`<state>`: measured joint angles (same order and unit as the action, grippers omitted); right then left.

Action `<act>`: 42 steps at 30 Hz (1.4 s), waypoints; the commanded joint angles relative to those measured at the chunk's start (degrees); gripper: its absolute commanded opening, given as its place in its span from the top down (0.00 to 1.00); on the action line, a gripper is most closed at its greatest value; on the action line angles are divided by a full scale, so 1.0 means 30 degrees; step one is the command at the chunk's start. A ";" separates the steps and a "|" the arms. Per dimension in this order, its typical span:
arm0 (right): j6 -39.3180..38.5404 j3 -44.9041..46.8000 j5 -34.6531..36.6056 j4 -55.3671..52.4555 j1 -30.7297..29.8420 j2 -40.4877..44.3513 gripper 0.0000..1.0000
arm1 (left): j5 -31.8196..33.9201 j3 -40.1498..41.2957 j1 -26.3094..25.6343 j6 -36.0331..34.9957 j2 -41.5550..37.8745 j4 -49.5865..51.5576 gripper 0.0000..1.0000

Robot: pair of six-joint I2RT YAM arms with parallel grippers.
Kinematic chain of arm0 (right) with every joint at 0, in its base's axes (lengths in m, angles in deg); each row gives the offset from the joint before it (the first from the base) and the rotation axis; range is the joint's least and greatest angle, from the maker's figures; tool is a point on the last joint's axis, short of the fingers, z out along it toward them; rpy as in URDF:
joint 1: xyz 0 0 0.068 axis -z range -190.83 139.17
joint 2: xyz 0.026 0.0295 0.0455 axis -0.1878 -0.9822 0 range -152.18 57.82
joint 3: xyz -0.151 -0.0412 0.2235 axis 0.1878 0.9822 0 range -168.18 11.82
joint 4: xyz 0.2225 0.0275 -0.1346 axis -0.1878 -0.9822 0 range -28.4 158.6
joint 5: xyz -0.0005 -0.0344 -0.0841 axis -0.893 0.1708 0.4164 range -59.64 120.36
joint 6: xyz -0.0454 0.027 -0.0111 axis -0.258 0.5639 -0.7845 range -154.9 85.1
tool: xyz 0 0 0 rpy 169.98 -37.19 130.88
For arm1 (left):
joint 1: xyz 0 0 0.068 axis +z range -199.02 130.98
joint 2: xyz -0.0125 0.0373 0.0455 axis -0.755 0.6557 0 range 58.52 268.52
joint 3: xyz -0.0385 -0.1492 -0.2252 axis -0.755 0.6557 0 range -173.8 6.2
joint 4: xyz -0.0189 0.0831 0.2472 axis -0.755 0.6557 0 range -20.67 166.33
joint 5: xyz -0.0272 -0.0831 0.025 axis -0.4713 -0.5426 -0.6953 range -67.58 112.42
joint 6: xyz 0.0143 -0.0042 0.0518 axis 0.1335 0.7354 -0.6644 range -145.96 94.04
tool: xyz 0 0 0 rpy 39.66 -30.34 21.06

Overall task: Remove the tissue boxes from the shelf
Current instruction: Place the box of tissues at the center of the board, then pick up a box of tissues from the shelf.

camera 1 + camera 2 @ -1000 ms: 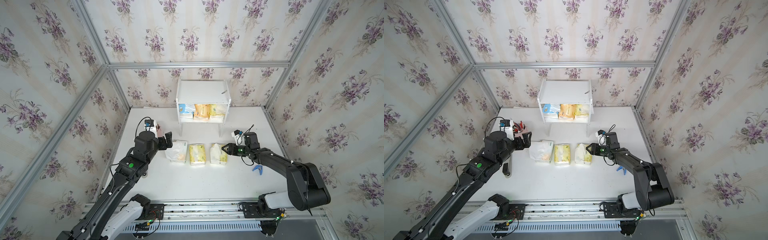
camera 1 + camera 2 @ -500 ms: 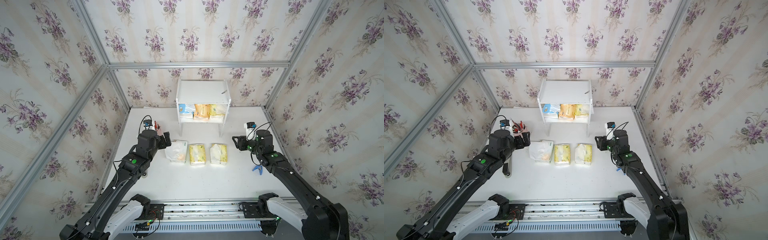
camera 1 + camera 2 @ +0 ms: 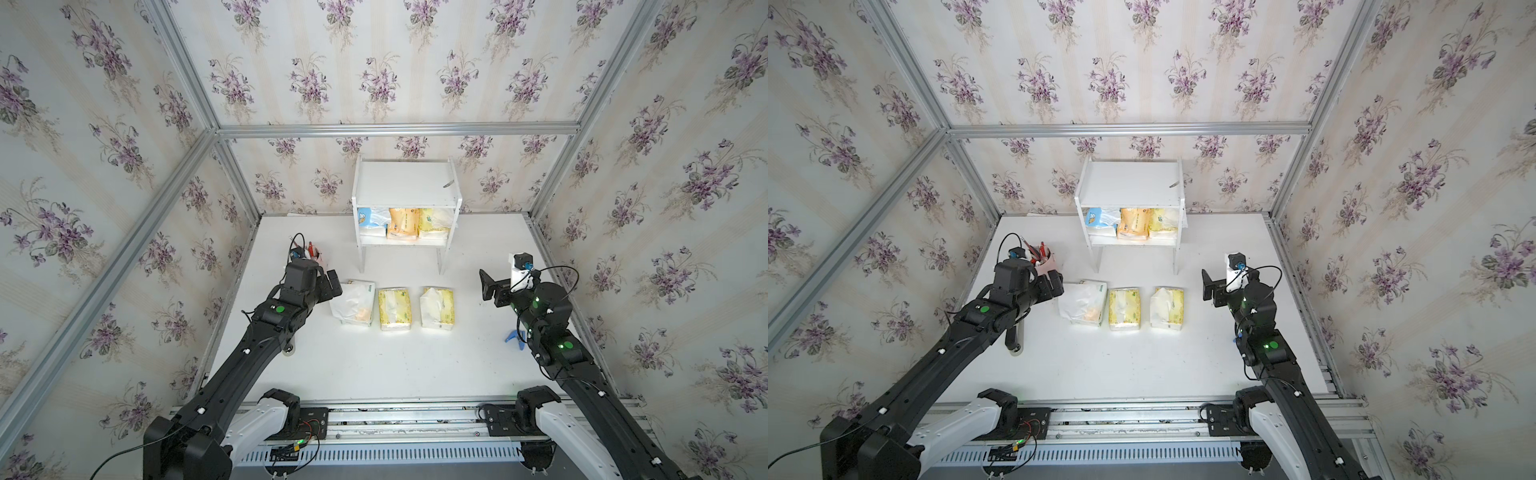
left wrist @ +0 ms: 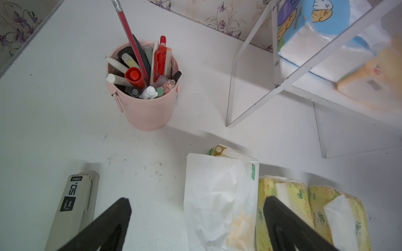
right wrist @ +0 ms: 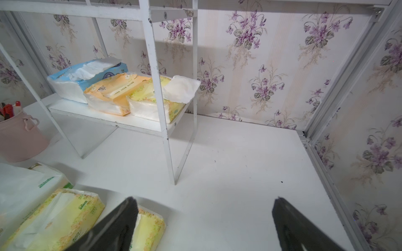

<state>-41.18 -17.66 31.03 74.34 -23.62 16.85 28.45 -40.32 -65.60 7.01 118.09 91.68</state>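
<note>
The white shelf [image 3: 405, 195] stands at the back wall. Its lower tier holds a blue-and-white tissue box [image 3: 370, 222], an orange one [image 3: 402, 223] and a pale yellow one [image 3: 434, 223]. On the table in front lie a mostly white pack [image 3: 353, 302] and two yellow packs [image 3: 395, 308] [image 3: 437, 307] in a row. My left gripper [image 3: 331, 286] is open beside the white pack [image 4: 217, 195], holding nothing. My right gripper [image 3: 492, 289] hangs open and empty to the right of the row; the right wrist view looks at the shelf [image 5: 152, 65].
A pink pen cup [image 3: 1042, 262] stands left of the shelf, behind my left wrist. A grey stapler lies by the left gripper. A blue clip [image 3: 513, 334] lies under the right arm. Aluminium frame rails edge the table.
My right gripper has let go of the rightmost yellow pack, opened wide and drawn back to the right and upward. The left arm has lowered and turned its gripper.
</note>
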 commanded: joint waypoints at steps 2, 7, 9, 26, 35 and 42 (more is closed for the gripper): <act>-0.0718 -0.0674 -0.0333 -0.0034 -0.0026 -0.0140 0.00 | -0.0697 0.0359 -0.0011 0.0232 0.0228 -0.1079 0.01; -0.0945 -0.1181 -0.2560 -0.0061 -0.0214 -0.0873 0.00 | -0.1365 0.0425 0.0005 0.0318 0.0847 -0.1334 0.01; -0.1103 -0.1267 -0.2756 0.0290 -0.0803 -0.1223 0.00 | -0.1661 0.0527 0.0013 0.0318 0.0997 -0.1469 0.01; -0.8305 -0.5581 0.2235 0.1690 -0.9656 -0.8985 0.00 | -0.0828 0.1123 -0.0007 -0.0221 -0.0326 -0.0126 0.01; -0.8894 -0.8252 0.0777 0.2404 -0.9912 -1.2688 0.00 | -0.1038 0.1414 -0.0008 0.0226 -0.0911 0.0368 0.01; -1.1577 -1.0413 0.1781 0.1568 -0.9899 -1.5573 0.10 | -0.1004 0.1802 0.0014 0.0443 -0.1626 0.0771 0.01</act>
<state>-71.21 -47.47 34.02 78.78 -53.30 -28.61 25.25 -35.12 -65.60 7.93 113.61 92.92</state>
